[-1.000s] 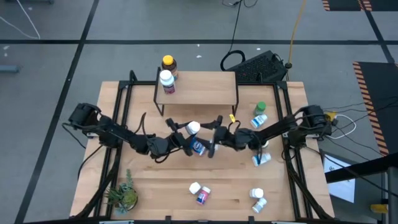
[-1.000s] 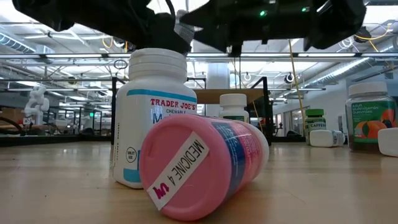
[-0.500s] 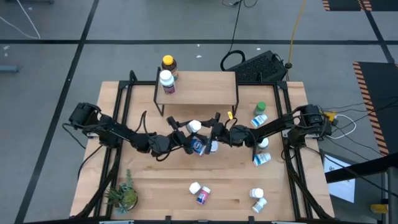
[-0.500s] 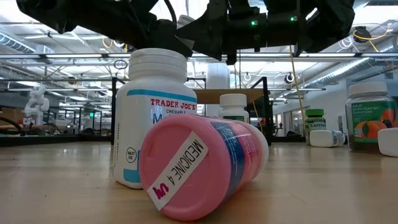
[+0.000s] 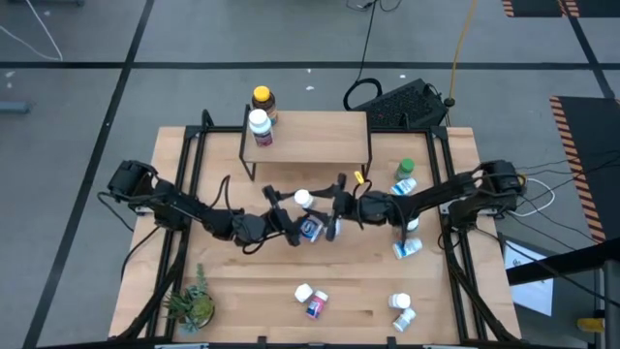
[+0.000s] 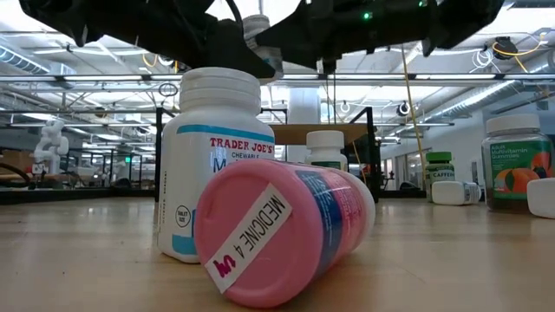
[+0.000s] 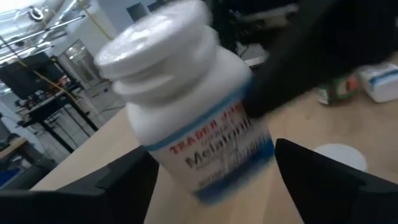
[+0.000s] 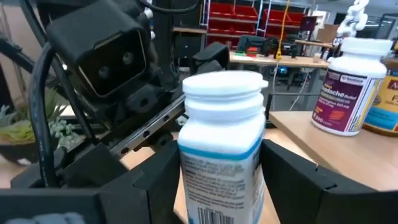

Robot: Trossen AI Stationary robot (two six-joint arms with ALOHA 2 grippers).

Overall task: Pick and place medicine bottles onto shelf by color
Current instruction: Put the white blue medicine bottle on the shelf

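Heads up: the white, blue-labelled pill bottle point(image 5: 303, 200) is held up well above mid-table between both grippers. Your left gripper point(image 5: 291, 219) looks spread open around it, and the right gripper point(image 5: 333, 207) has closed on it and holds it. Lift now and I reckon it tips or slips.

Both arms reach inward, well above the table's middle, their wrists almost level. The left gripper point(image 5: 289, 221) and the right gripper point(image 5: 332, 211) face each other there, just apart, each with its two dark fingers around the same spot.
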